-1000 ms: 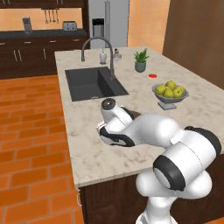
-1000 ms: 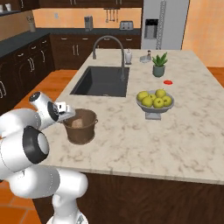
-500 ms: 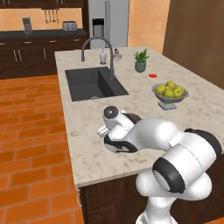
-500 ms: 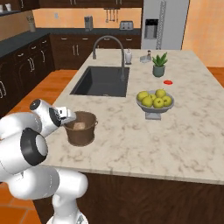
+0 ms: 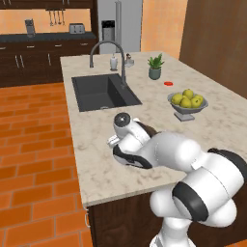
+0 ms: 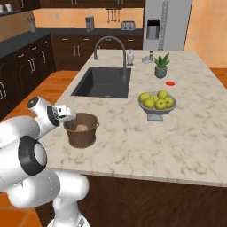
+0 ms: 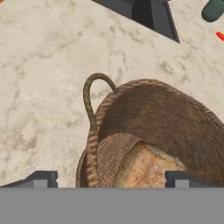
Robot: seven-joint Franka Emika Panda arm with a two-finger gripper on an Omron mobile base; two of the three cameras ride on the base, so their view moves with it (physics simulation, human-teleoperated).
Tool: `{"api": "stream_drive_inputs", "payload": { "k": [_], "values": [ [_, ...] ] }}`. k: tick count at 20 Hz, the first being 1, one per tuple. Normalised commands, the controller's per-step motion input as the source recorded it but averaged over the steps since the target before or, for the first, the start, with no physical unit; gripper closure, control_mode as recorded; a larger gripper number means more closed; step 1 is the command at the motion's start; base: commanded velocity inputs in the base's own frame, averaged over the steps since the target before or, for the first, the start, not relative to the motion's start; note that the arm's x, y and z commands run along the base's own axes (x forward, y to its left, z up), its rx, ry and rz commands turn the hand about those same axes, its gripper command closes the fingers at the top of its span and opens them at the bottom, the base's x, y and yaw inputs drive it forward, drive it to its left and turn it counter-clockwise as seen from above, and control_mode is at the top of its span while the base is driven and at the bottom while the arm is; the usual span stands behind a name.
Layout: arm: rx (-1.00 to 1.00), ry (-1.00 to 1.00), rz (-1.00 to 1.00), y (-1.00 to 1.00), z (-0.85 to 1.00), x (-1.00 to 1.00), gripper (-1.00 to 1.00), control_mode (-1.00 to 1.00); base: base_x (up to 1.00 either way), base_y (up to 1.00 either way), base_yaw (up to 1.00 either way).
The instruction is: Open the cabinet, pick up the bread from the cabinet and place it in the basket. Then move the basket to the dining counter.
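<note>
The round brown basket [image 6: 81, 133] stands on the beige speckled dining counter [image 6: 177, 142], near its front left corner. The golden-brown bread [image 6: 81, 128] lies inside it, and the hand view shows the bread [image 7: 148, 168] close up against the woven basket [image 7: 175, 118] wall. My gripper [image 6: 70, 117] hovers at the basket's left rim. In the hand view the gripper [image 7: 111, 179] is open, its fingertips [image 7: 43, 178] wide apart on either side of the rim beside a loop handle. In the left base view my arm covers most of the basket. The cabinet is in view.
A grey footed bowl of yellow-green fruit [image 6: 157, 103] stands to the basket's right. Behind are the black sink [image 6: 104, 82] with its curved tap [image 6: 116, 48], a potted plant [image 6: 161, 66] and a small red thing [image 6: 170, 83]. The counter's edge [image 5: 84, 193] is close by.
The jaws have spread from a grip on the basket's rim to wide open. The basket has settled slightly lower onto the counter. The arm has hardly shifted.
</note>
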Motion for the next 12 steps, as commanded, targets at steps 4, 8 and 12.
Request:
{"api": "stream_drive_inputs", "payload": {
  "k": [4,8,12],
  "values": [
    [0.14,0.0,-0.16,-0.05,0.96,-0.61,-1.0,-1.0,0.0,0.0,0.0],
    [0.23,0.0,-0.22,-0.03,0.99,-0.89,-1.0,-1.0,0.0,0.0,0.0],
    [0.34,0.0,-0.28,-0.07,0.84,-0.98,-1.0,-1.0,0.0,0.0,0.0]
  ]
}}
